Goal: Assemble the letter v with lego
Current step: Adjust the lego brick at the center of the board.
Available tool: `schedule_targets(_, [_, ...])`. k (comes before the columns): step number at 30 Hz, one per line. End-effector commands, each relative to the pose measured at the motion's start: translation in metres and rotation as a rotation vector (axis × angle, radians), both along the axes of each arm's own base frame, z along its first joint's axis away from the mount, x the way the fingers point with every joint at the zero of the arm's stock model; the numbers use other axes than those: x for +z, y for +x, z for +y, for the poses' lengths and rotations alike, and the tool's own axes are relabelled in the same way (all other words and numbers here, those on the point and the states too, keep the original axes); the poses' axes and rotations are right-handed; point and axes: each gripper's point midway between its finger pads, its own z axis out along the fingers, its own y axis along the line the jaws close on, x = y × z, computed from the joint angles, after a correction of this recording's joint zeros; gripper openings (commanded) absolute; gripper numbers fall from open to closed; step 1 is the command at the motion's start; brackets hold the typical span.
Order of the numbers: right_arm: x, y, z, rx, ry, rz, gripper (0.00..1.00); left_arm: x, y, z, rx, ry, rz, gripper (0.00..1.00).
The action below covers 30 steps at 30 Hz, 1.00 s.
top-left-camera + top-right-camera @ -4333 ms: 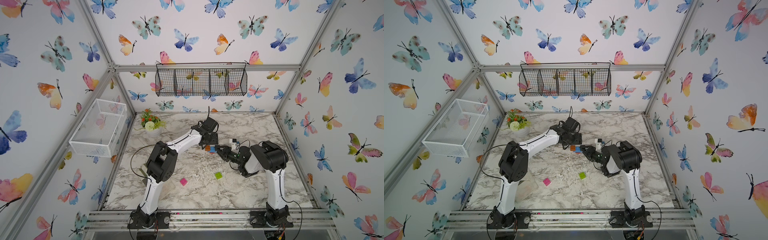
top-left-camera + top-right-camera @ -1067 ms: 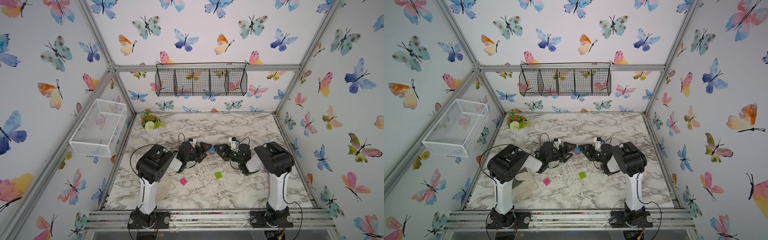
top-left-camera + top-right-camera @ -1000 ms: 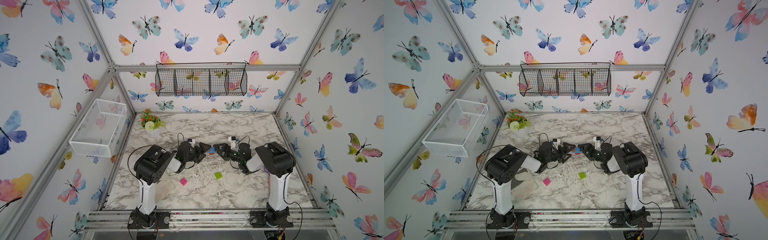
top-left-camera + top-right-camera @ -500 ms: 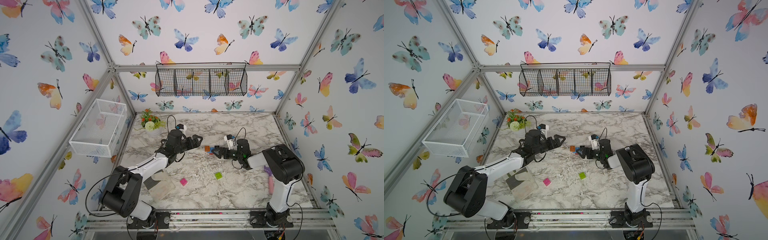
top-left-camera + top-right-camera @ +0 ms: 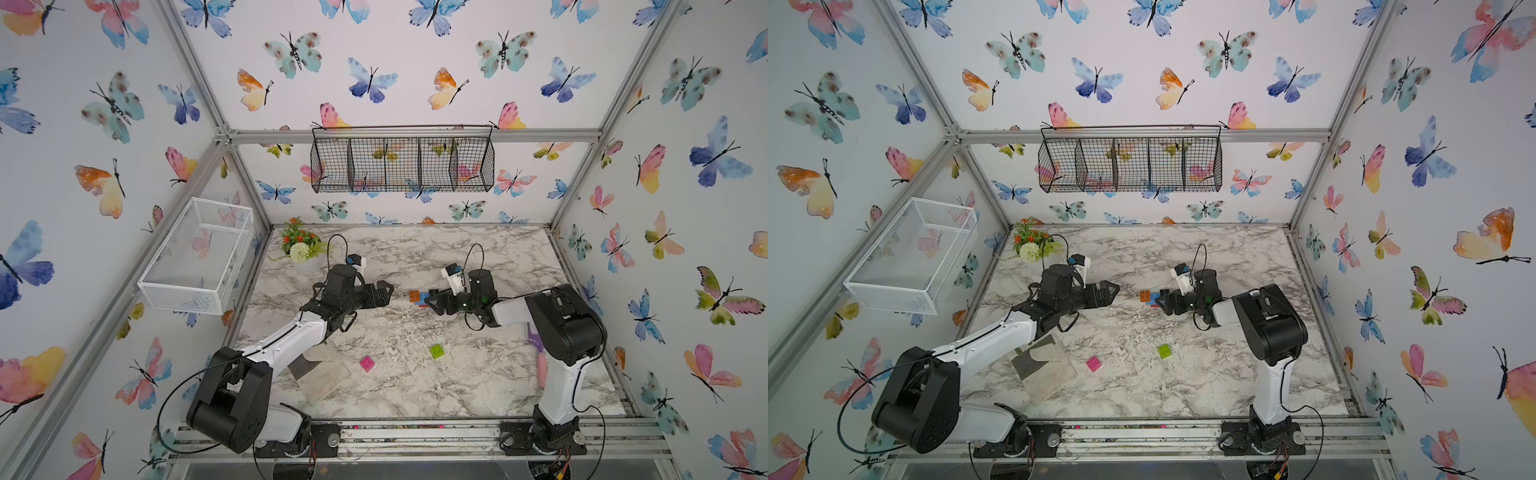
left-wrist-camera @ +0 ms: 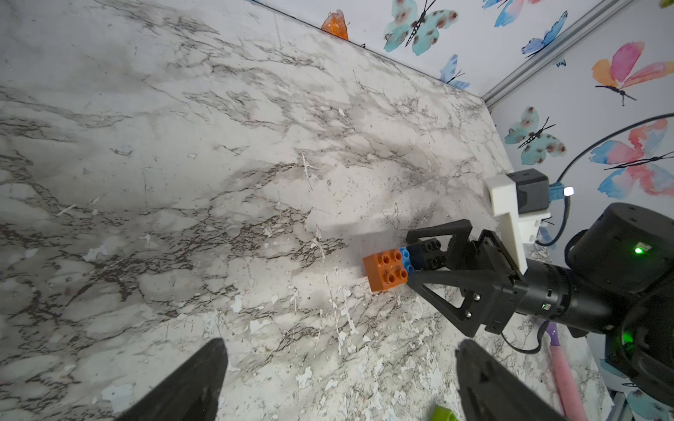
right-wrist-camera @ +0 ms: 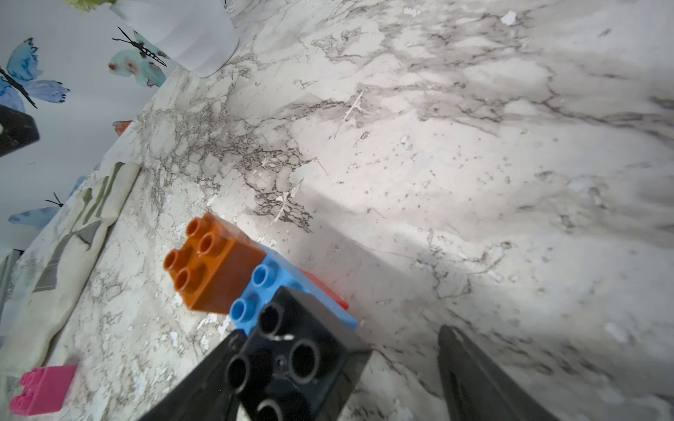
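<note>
Lego here is light, rigid, smooth-walled plastic that will probably skid on the marble top (image 5: pixel 415 395), so grip each brick across two flat sides, below the studs. Nearest lie the loose pink brick (image 5: pixel 367 364) and lime-green brick (image 5: pixel 436 351). Farther back, the right gripper (image 6: pixel 410 257) straddles the black brick (image 6: pixel 430 251) of the part-built letter v (image 5: pixel 417 296), jaws apart; the left gripper (image 5: pixel 387 293) hangs wide open nearby
</note>
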Motion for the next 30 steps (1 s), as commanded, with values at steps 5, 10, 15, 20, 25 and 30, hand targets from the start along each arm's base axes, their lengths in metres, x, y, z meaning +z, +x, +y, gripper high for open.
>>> schedule_targets(5, [-0.011,-0.013,0.012,0.089,-0.077,-0.079,0.86,-0.002,-0.008,0.002,-0.043,0.030,-0.003,0.98])
schedule_targets(10, [-0.003,-0.009,0.024,0.129,-0.098,-0.153,0.86,-0.003,-0.009,0.006,-0.036,0.051,-0.005,0.98])
schedule_targets(15, [0.009,-0.017,0.037,0.202,-0.046,-0.191,0.83,0.004,-0.013,0.008,-0.041,0.034,-0.014,0.98])
schedule_targets(20, [0.007,-0.034,0.045,0.246,-0.042,-0.202,0.77,0.005,-0.014,0.013,-0.031,0.034,-0.016,0.98])
schedule_targets(25, [0.009,-0.041,0.042,0.230,-0.030,-0.208,0.70,-0.001,-0.014,0.015,-0.027,0.039,-0.001,0.98])
schedule_targets(30, [0.006,-0.039,0.043,0.213,-0.034,-0.208,0.65,-0.007,-0.014,0.014,-0.029,0.037,0.019,0.98])
